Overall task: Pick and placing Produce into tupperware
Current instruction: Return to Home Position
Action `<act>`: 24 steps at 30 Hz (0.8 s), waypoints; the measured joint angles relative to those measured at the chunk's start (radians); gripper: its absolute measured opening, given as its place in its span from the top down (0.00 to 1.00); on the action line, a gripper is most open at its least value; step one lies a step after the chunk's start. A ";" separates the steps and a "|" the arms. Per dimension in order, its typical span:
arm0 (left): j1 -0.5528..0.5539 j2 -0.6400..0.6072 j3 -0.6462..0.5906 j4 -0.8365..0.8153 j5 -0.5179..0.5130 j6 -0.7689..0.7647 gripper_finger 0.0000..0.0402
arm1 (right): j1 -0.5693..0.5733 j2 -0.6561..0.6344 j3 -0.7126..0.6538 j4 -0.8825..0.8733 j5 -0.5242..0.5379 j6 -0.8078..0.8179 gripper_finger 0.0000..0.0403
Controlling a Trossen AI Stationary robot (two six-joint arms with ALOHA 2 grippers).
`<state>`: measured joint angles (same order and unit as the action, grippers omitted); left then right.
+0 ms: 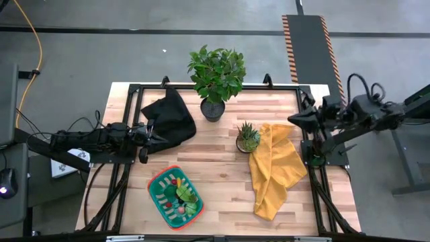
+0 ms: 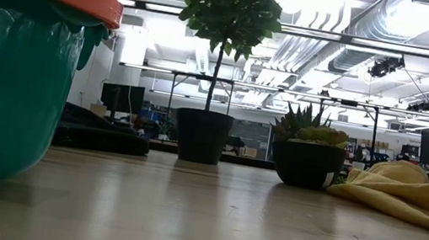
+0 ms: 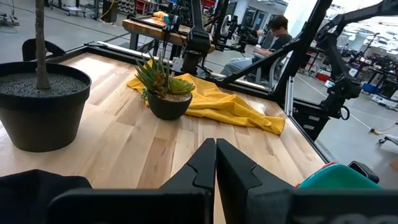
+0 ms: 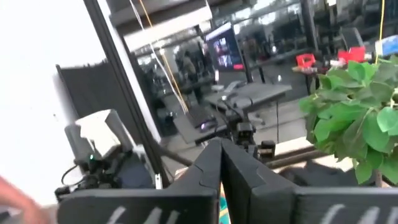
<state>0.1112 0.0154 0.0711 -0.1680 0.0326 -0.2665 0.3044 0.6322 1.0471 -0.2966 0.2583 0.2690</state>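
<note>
The left gripper (image 3: 216,147) hangs at the table's left side by the black cloth (image 1: 172,118), fingers pressed together, empty. Nearer the front edge, the tupperware (image 1: 154,183) holds the produce (image 1: 183,195). Rightward stand the leafy plant (image 1: 216,75), the small plant (image 1: 247,137) and the yellow cloth (image 1: 275,169). The right gripper (image 4: 220,147) waits at the right edge, fingers together, empty.

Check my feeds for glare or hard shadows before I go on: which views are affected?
High view: even light, no glare on the leafy plant or around it. Low view: bright ceiling lights behind that plant, a sheen on the table. Left wrist view: mild sheen on the wood beyond the shut left pincer. Right wrist view: a blown-out white patch past the shut right pincer.
</note>
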 joint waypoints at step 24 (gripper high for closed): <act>0.000 0.000 0.000 0.001 0.000 0.000 1.00 | -0.223 -0.456 -0.504 0.168 -0.049 -0.116 1.00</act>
<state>0.1112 0.0154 0.0711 -0.1673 0.0327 -0.2668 0.0816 0.1765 0.5431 -0.1282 0.2098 0.1526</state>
